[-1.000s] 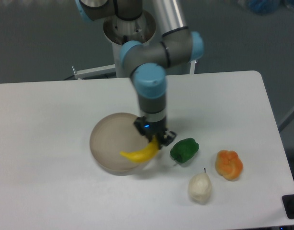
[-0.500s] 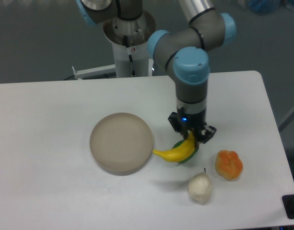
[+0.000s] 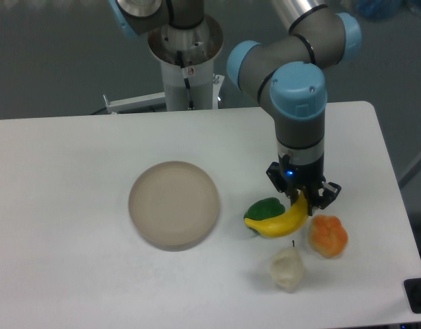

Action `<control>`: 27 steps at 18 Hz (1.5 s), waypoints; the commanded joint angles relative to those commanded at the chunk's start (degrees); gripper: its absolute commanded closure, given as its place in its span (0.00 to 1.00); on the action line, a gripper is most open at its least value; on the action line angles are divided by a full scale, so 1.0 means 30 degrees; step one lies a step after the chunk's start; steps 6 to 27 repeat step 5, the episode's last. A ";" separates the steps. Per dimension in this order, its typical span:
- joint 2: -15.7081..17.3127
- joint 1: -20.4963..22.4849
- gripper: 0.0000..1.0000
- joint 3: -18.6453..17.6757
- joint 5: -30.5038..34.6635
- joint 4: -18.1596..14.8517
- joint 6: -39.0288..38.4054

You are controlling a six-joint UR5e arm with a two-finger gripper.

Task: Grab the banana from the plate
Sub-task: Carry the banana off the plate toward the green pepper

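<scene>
The end effector (image 3: 304,201) holds the banana (image 3: 280,223) by its right end. The banana hangs left and down, well right of the plate (image 3: 173,203).

Grey tubular arm (image 3: 299,65), light-blue joint caps, black gripper (image 3: 303,195), seemingly blue-lit.

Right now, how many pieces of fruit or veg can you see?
4: the banana in the hand, the green pepper partly behind it, the orange fruit right, the pear nearest the camera.
</scene>
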 joint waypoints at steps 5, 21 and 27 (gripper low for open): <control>-0.0088 0.0029 0.66 0.0176 0.0029 0.0059 0.0029; -0.0088 0.0029 0.66 0.0176 0.0029 0.0059 0.0029; -0.0088 0.0029 0.66 0.0176 0.0029 0.0059 0.0029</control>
